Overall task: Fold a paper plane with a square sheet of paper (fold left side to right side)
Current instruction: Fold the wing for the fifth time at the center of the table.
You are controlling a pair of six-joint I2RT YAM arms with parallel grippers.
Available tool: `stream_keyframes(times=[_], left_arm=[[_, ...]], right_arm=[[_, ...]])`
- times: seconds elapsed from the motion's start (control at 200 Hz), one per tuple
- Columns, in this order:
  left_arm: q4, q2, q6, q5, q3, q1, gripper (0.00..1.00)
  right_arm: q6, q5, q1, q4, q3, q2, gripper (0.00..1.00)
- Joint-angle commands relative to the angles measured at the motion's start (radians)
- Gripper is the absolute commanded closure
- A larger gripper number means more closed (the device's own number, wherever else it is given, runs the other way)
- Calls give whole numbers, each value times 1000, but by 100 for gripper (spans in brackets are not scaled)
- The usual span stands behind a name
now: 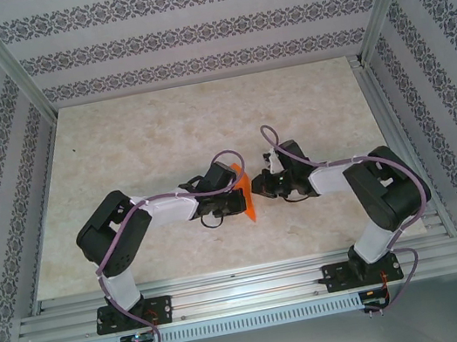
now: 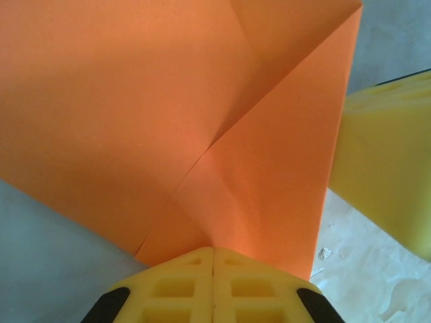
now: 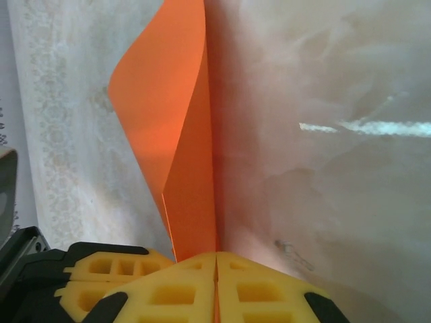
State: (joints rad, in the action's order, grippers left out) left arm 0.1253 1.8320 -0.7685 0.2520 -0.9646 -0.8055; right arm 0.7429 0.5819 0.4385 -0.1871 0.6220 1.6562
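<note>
We open wide on the patterned walls (image 1: 187,36) boxing in the scene, and below them the pale marbled table (image 1: 152,140). At its near edge run the aluminium rails (image 1: 249,287) carrying the 2 arm bases. The left arm (image 1: 128,228) and the right arm (image 1: 377,185) both bend inward, meeting nose to nose around the middle of the table.

Between them, there it is: the orange sheet of paper (image 1: 249,196), standing up on edge off the surface rather than lying flat. From the left wrist we see it (image 2: 155,101) fanning out broad above the pads, with 1 sharp crease running diagonally from the upper right corner down towards the claw, and a second layer overlapping on the right. From the right wrist the sheet (image 3: 182,148) rises as a narrow folded flap, curling over to the left, the table pale behind it.

The left gripper (image 1: 239,197) has its yellow pads (image 2: 175,289) pressed tight together, pressing on the sheet's lower point (image 2: 213,250). The right gripper (image 1: 260,187) is likewise clamped down (image 3: 216,259), a sliver of orange caught in the seam between its pads (image 3: 262,293).
</note>
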Motion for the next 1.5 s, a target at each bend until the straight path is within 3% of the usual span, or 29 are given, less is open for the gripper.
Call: stream_keyframes(times=[0.0, 0.53, 0.834, 1.034, 1.124, 1.304, 1.499], left_arm=[[5, 36, 2, -21, 21, 7, 96], [-13, -4, 1, -20, 50, 14, 95], [10, -142, 5, 6, 82, 48, 72], [40, -260, -4, 27, 109, 99, 69], [39, -294, -27, 46, 114, 123, 53], [84, -268, -68, 34, 57, 143, 45], [100, -142, -71, 66, -44, 146, 45]], right_arm=[[20, 38, 26, -53, 24, -8, 91], [78, -7, 83, -124, -14, 46, 91], [96, -24, 89, -154, -16, 99, 92], [81, -38, 96, -132, -13, 91, 91], [72, -45, 98, -121, -9, 89, 91], [57, -57, 105, -91, -1, 84, 91], [46, -65, 111, -72, 7, 79, 91]])
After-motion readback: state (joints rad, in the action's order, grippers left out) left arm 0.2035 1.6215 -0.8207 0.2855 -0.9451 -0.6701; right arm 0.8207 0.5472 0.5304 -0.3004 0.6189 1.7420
